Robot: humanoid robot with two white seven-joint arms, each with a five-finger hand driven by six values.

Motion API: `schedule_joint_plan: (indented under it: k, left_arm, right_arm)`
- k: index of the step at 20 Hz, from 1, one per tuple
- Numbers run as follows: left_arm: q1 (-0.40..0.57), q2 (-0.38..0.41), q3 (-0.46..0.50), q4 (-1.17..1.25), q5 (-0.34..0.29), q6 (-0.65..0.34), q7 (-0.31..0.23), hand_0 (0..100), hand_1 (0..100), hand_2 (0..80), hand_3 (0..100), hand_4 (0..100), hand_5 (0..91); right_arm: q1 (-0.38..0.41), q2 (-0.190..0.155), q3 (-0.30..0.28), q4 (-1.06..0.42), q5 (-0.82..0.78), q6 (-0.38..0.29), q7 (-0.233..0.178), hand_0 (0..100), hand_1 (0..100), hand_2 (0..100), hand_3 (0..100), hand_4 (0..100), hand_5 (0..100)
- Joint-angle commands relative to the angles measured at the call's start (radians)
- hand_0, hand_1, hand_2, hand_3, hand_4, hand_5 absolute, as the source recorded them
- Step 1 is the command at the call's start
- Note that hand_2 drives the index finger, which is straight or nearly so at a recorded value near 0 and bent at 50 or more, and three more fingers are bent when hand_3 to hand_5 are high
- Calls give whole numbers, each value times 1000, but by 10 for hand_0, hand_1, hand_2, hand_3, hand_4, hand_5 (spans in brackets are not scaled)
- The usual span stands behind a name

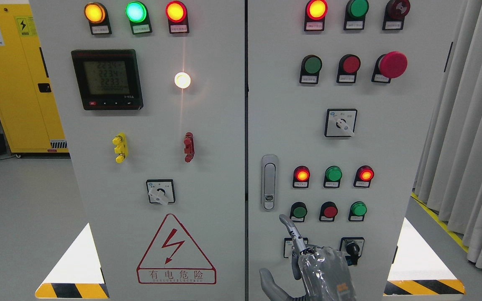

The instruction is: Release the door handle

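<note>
At the lower middle of the frame I see a hand (308, 259), one finger straight up, others relaxed, holding nothing. The door handle (269, 182) sits just above, untouched, so I judge its release is not yet done.

Head camera faces the cabinet (241, 125) squarely, close.

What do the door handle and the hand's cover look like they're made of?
Door handle: looks like metal, silvery satin finish with soft highlights; could be plated plastic. Right hand: its back is wrapped in clear, crinkled plastic film with glossy wrinkles, over grey casing.
</note>
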State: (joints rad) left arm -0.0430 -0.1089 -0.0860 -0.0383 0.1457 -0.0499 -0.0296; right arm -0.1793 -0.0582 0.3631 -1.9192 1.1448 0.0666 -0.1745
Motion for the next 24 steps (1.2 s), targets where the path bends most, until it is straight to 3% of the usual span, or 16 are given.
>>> schedule_joint_plan:
  k: [1, 6, 9, 24]
  left_arm:
    - [0, 0, 0, 0, 0, -1, 0, 120, 556, 0, 0, 0, 0]
    - [0, 0, 0, 0, 0, -1, 0, 120, 556, 0, 0, 0, 0]
    - [0, 0, 0, 0, 0, -1, 0, 120, 556, 0, 0, 0, 0]
    - [0, 0, 0, 0, 0, -1, 0, 120, 556, 0, 0, 0, 0]
  right_arm:
    - [-41, 72, 7, 69, 179, 2, 6, 391, 409, 0, 1000, 1000, 1000]
    - [-61, 112, 14, 95, 214, 13, 7, 399, 409, 0, 1000, 1000, 1000]
    - [-66, 113, 16, 109, 220, 74, 9, 400, 409, 0, 1000, 1000, 1000]
    - [-95, 113, 14, 131, 225, 101, 49, 430, 397, 26, 1000, 1000, 1000]
